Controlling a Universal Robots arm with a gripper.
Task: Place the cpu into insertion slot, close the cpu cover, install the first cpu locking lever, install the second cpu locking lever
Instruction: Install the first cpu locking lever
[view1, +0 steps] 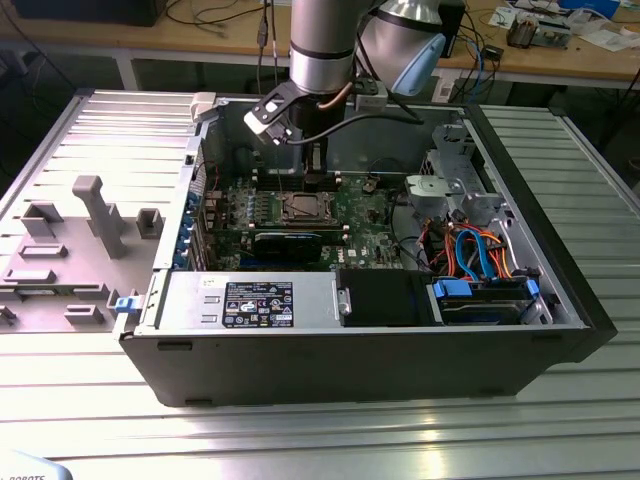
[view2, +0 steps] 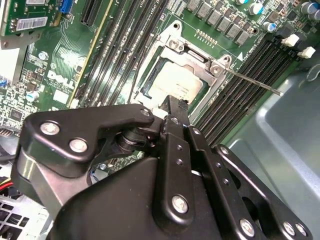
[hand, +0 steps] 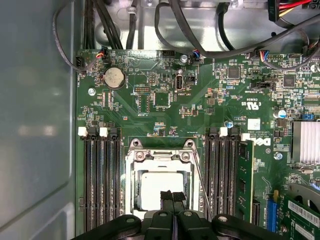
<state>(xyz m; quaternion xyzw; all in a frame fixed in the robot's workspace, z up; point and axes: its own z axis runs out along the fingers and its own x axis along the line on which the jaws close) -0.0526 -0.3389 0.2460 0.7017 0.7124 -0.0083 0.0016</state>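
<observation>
Cpu (hand: 161, 186) placement looks finished, and the work appears to stand between closing the cover and latching the levers. The open computer case (view1: 360, 365) lies on its side on a ribbed metal table (view1: 300, 440), with the arm (view1: 322, 45) reaching down into it over the green circuit board (hand: 165, 100). The gripper (hand: 172, 196) hangs low over the board with its two black fingertips pressed together and nothing visible between them; in both wrist views the tips sit at the near edge of the socket, though whether they touch the metal cannot be told.

The insertion slot (view1: 300, 208) lies mid-board between banks of long black memory slots (hand: 100, 185). The cpu cover (hand: 132, 185) appears to lie down flat over it, a silver frame whose window shows the cpu; the chip rests square in the slot, its top a dull, pale silver with no visible tilt. One locking lever (view2: 255, 82), a thin steel rod, runs from a corner of the socket out across the neighbouring memory slots with its end free, so it seems not yet latched; the state of the other lever cannot be made out.

By judgement, lever work here calls for fine aim: the rod is slim and springy, the closed tips could slide off it, and the memory slots crowd either side.
</observation>
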